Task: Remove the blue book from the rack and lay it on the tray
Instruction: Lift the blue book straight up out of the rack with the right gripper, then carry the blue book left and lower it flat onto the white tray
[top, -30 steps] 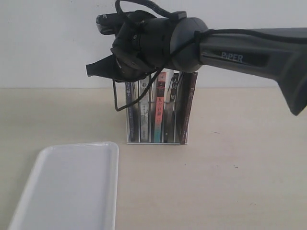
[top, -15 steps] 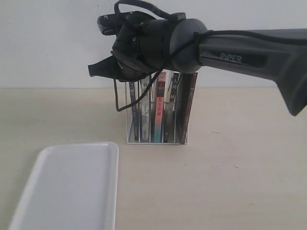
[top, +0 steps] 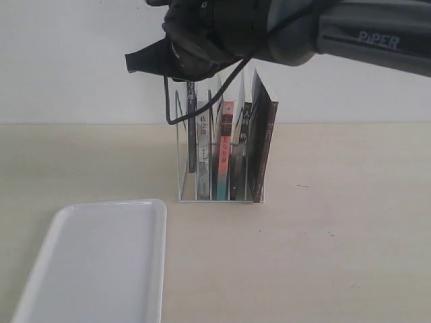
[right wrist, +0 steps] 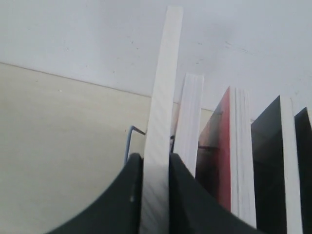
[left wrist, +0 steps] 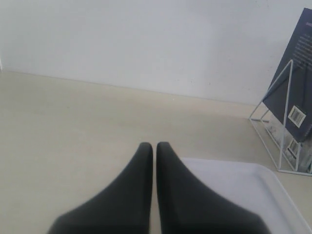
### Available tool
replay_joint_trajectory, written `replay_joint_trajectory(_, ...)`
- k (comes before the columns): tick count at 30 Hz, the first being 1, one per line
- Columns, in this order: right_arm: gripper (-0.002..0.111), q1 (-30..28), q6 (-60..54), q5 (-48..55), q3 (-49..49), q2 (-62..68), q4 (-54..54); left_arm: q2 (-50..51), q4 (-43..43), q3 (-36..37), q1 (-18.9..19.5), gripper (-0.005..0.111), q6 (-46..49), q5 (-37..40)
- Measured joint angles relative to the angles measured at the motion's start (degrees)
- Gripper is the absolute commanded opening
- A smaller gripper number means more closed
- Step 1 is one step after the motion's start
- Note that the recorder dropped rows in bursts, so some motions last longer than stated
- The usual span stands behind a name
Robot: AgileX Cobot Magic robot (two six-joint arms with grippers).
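The blue book (top: 191, 128) hangs partly lifted out of the leftmost slot of the white wire rack (top: 221, 197), its spine facing the exterior camera and its lower end above the rack's base. My right gripper (top: 190, 75) is shut on the book's top edge. In the right wrist view the black fingers (right wrist: 130, 195) clamp the book's white page edge (right wrist: 161, 112). The left wrist view shows the book's dark blue back cover (left wrist: 297, 83) with a barcode. The white tray (top: 97, 262) lies at the front left. My left gripper (left wrist: 154, 147) is shut and empty over the tray's edge (left wrist: 234, 190).
Several other books stay in the rack: a white-spined one (top: 203, 155), a red-and-teal one (top: 223, 151), and black ones (top: 264, 145) at the right. A pale wall rises behind the beige table (top: 337, 249). The right arm (top: 363, 40) crosses above the rack.
The right gripper has risen with the blue book, drawing it upward out of its slot. The other books, rack and tray have stayed put.
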Motion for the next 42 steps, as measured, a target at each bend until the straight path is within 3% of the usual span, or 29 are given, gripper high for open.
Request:
replay_joint_trajectory(29,0.000,3.75,-7.96,5.36,0.00,-14.06,-1.70,0.00,0.00,0.00,0.00,0.004,0.00,0.00)
replay_joint_trajectory(42,0.000,10.43,-15.18,3.32,0.00,-15.33,-3.41,0.00,0.00,0.00,0.00,0.004,0.00,0.00)
